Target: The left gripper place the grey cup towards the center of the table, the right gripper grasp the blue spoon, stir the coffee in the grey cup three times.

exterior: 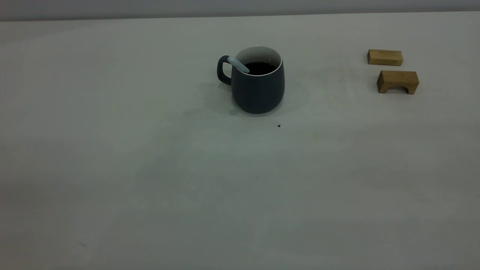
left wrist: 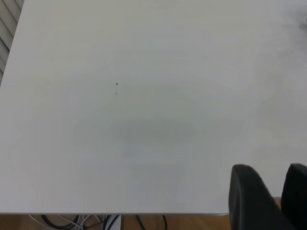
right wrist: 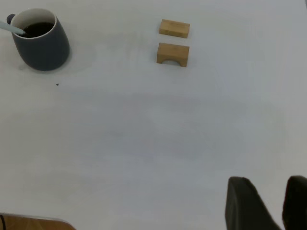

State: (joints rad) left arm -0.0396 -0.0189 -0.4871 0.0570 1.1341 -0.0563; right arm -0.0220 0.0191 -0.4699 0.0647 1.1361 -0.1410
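The grey cup stands upright near the middle of the table, handle toward the exterior view's left, and holds dark coffee. The blue spoon rests in the cup, its pale handle leaning over the rim beside the cup's handle. The right wrist view shows the cup and spoon far from my right gripper, which is open and holds nothing. My left gripper hangs open over bare table near its edge, also holding nothing. Neither gripper appears in the exterior view.
Two wooden blocks lie at the back right: a flat one and an arched one. A tiny dark speck sits just in front of the cup. The table edge, with floor and cables below, shows in the left wrist view.
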